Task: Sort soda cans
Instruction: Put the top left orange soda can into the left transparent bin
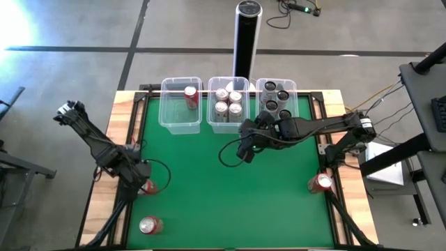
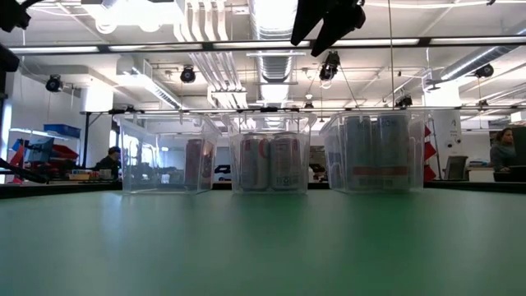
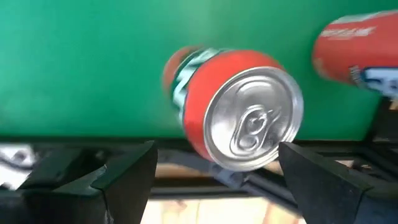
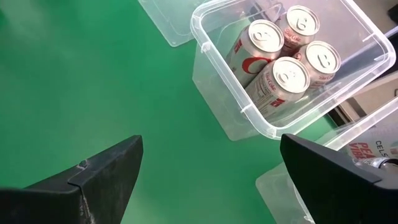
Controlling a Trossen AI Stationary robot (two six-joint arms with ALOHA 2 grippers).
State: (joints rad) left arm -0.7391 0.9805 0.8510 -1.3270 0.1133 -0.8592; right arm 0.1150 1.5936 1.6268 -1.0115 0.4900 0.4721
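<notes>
From above, three tubs (image 1: 183, 104) line the mat's top edge; the left gripper (image 1: 141, 183) sits lower left over a red can (image 1: 149, 186). The right gripper (image 1: 245, 151) hovers mid-frame, empty. Left wrist: jaws wide open, red can (image 3: 239, 109) between. Right wrist: jaws open, silver cans (image 4: 283, 56) upper right.

Bright ceiling strip lights (image 2: 271, 20) flood the room evenly, glare whitens the high view's upper left corner, shadows on the green mat (image 1: 209, 195) stay faint, and the near red can (image 3: 239, 109) looks sharp.
</notes>
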